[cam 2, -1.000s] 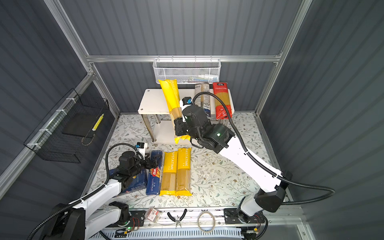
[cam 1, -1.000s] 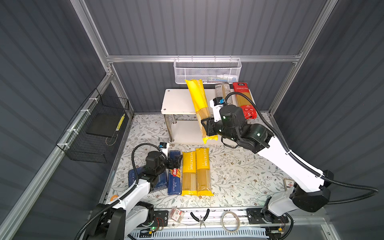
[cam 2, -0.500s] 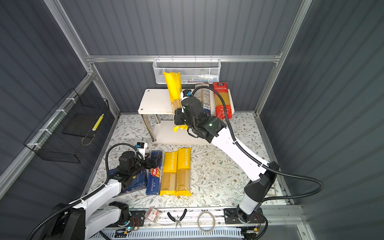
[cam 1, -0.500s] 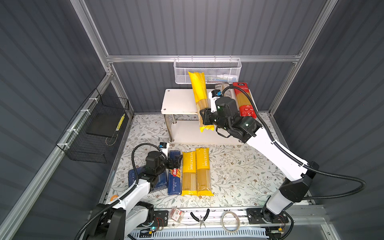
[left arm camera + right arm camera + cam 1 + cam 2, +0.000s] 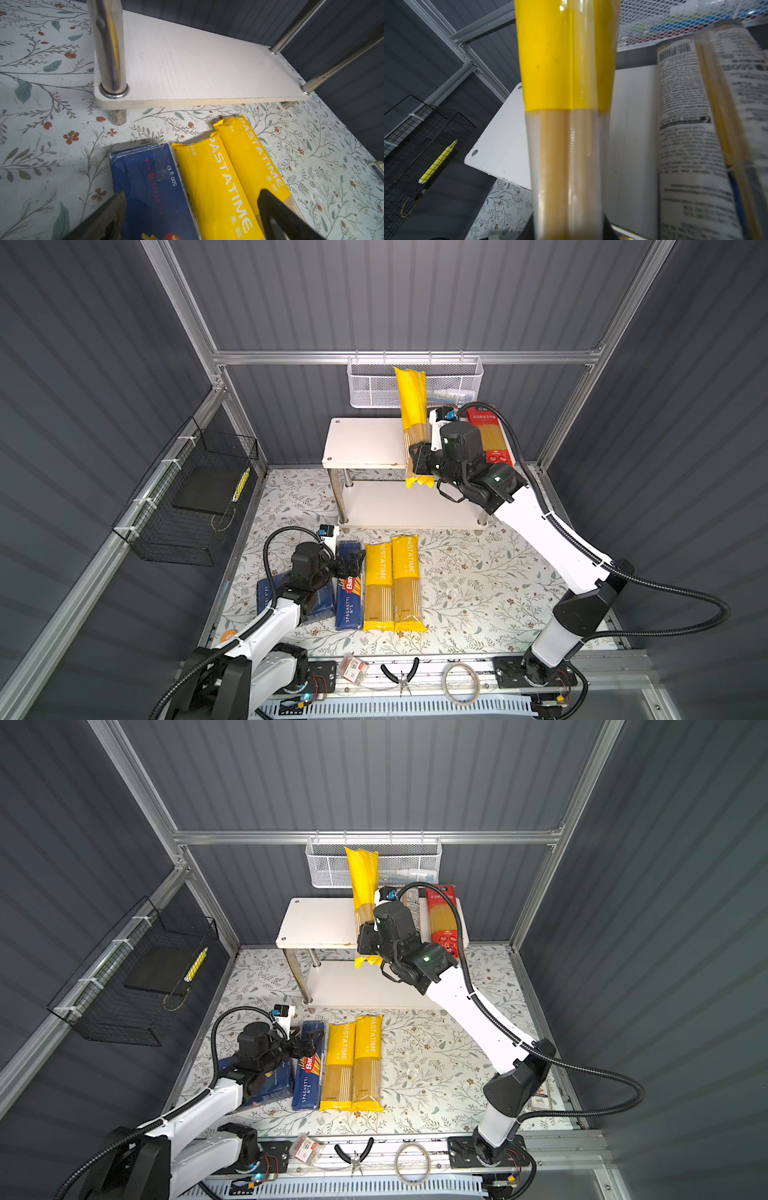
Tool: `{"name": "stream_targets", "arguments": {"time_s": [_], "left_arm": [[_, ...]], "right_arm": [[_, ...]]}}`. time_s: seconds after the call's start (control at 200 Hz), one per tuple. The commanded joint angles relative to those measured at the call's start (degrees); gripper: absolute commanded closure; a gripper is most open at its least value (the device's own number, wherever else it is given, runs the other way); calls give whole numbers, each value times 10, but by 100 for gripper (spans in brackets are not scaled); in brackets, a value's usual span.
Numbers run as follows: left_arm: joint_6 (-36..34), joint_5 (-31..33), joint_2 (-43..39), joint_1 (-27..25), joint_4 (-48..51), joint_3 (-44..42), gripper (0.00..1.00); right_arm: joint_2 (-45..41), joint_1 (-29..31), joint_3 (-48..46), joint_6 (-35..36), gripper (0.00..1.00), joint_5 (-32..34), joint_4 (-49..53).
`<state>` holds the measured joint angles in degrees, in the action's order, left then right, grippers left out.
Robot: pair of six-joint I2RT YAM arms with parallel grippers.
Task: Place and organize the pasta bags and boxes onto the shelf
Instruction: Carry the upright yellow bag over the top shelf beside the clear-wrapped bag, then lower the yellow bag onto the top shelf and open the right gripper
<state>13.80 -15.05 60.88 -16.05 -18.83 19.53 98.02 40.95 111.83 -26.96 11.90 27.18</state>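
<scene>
yellow bag [image 5: 410, 406] raised, right pincer [image 5: 417, 462] clamping it

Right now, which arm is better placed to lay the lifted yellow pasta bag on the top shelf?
Right. The right gripper is shut on the yellow bag, holding it steeply tilted at the front edge of the top shelf. The left gripper hangs open, low over the blue box on the table.

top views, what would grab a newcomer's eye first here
The bright yellow pasta bag stands out most, held steeply tilted over the front edge of the white shelf by the shut right gripper. Next come two matching yellow bags lying side by side on the floral mat, with the open left gripper over a blue spaghetti box beside them.
</scene>
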Motion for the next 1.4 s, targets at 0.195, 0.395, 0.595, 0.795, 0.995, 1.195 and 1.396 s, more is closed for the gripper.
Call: {"name": "stream_targets", "arguments": {"time_s": [0.195, 0.395, 0.595, 0.795, 0.995, 1.195, 1.396], "left_arm": [[-1, -11, -1, -1, -1, -2, 1], [0, -12, 0, 0, 0, -1, 1], [0, -13, 0, 0, 2, -1, 1], [-1, -11, -4, 0, 4, -1, 1], [0, -11, -3, 0, 4, -1, 1], [-1, -10, -4, 0, 4, -1, 1], [-1, -7, -7, 0, 4, -3, 1]], "right_arm": [[-3, -7, 37, -3, 81, 17, -97], [-3, -12, 27, -8, 80, 30, -100], [1, -16, 16, -20, 74, 38, -111], [1, -16, 8, -32, 56, 38, -115], [-10, -17, -12, -40, 57, 29, -132], [-12, -4, 35, 13, 52, 27, -54], [-41, 35, 73, 93, 42, 48, 74]]}}
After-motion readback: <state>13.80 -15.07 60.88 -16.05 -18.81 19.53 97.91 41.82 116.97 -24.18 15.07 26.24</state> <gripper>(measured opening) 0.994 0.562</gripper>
